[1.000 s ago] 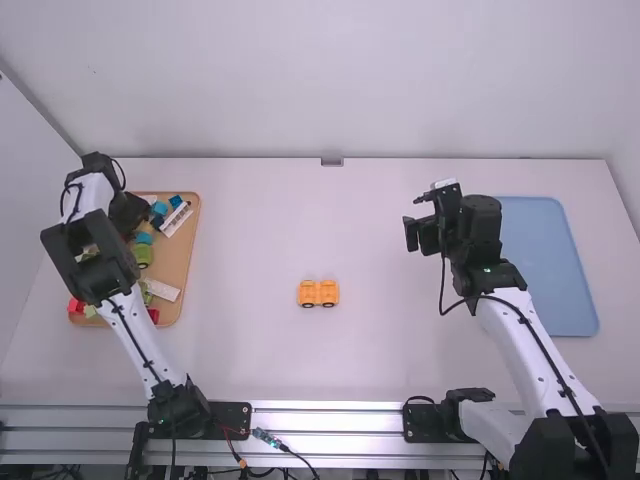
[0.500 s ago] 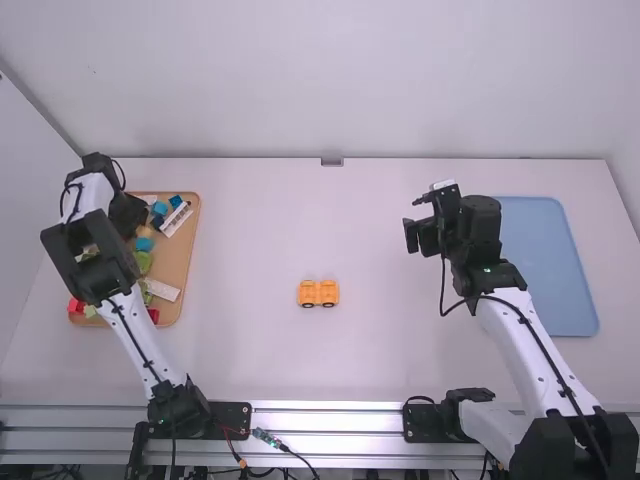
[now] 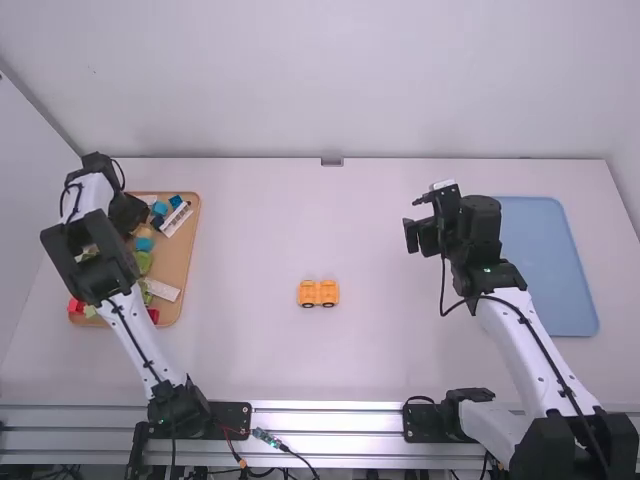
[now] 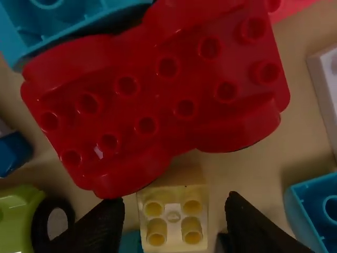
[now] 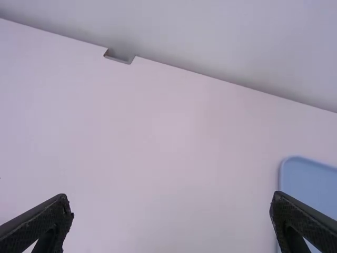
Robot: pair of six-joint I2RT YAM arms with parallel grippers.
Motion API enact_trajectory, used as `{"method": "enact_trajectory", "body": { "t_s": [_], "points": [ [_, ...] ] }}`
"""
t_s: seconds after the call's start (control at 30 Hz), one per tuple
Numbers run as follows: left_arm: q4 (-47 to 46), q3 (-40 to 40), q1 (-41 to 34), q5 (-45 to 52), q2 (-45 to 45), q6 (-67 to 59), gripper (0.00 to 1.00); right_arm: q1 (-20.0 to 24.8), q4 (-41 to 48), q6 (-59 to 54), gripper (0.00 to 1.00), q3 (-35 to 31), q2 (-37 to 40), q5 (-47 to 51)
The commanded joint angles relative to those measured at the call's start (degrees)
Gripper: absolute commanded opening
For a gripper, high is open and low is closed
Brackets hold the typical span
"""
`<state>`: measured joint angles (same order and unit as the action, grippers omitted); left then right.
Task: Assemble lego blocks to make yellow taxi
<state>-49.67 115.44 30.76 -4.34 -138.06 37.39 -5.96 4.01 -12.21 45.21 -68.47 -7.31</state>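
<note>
In the high view my left gripper (image 3: 128, 214) is low over the tan tray (image 3: 178, 262) of loose blocks. A pale yellow block (image 3: 144, 232) lies beside it. In the left wrist view my left gripper (image 4: 175, 213) stands open around a yellow block (image 4: 172, 198), with gaps on both sides. A large red piece (image 4: 158, 100) lies against that block. On the middle of the table sits an orange-yellow wheeled piece (image 3: 318, 293). My right gripper (image 3: 412, 220) hangs above the table, right of that piece. The right wrist view has my right gripper (image 5: 171, 208) wide apart, holding nothing.
Teal blocks (image 4: 316, 208), a green wheeled piece (image 4: 18, 216) and a white block (image 4: 326, 84) crowd around the left gripper. A blue tray (image 3: 548, 265) lies at the right, beside the right arm. A wall runs along the table's far edge.
Beside my left gripper, the teal and green pieces in the tray have shifted slightly toward the camera, and the pale yellow block has come into view. Both arms have stayed still.
</note>
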Motion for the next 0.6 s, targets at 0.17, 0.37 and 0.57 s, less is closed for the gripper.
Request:
{"method": "enact_trajectory", "body": {
  "t_s": [0.17, 0.37, 0.57],
  "points": [
    [0.1, -0.4, 0.3, -0.8, -1.1, -2.7, 0.40, -0.1, -0.3, -0.1, 0.99, -0.2, 0.0, -0.2],
    [-0.5, -0.4, 0.3, -0.9, -1.1, -2.7, 0.19, -0.1, -0.3, -0.1, 0.99, -0.2, 0.0, -0.3],
    [0.4, -0.2, 0.0, -0.6, -1.1, -2.7, 0.06, -0.1, -0.5, -0.1, 0.99, -0.2, 0.0, -0.3]
  ]
}}
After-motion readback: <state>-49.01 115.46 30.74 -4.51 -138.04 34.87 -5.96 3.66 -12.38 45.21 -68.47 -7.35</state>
